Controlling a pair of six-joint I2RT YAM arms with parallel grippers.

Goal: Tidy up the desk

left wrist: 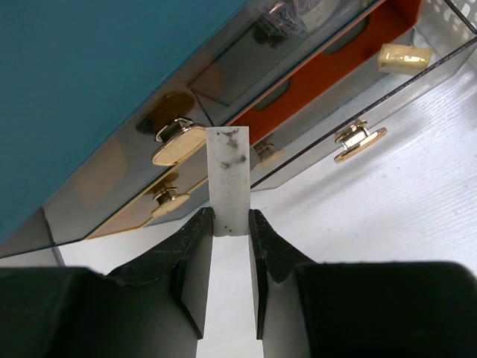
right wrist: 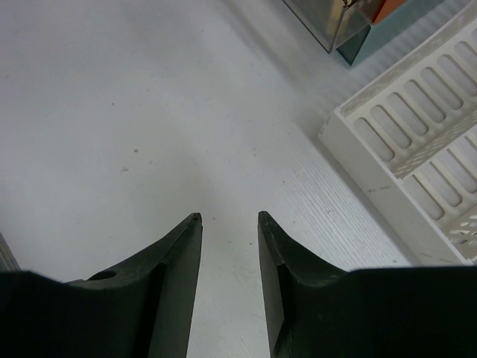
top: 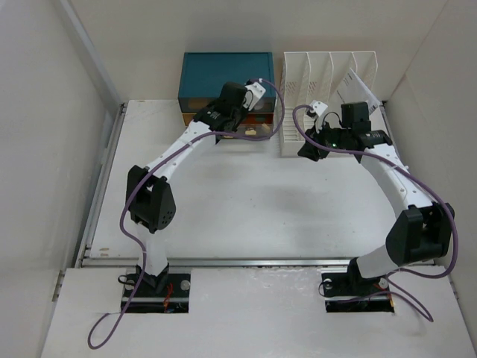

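Note:
The white desk carries a teal drawer box at the back. My left gripper hangs right in front of that box. In the left wrist view the left gripper is shut on a small white block with dark specks, which sticks out beyond the fingertips toward the smoky drawer fronts with gold knobs. One drawer stands pulled out, showing an orange inside and a beige piece. My right gripper is open and empty well above the desk, and in its own view the right gripper holds nothing.
A white slotted file rack stands to the right of the drawer box, with a sheet of paper in its right slot. Its base shows in the right wrist view, close to my right gripper. A metal rail runs along the desk's near edge.

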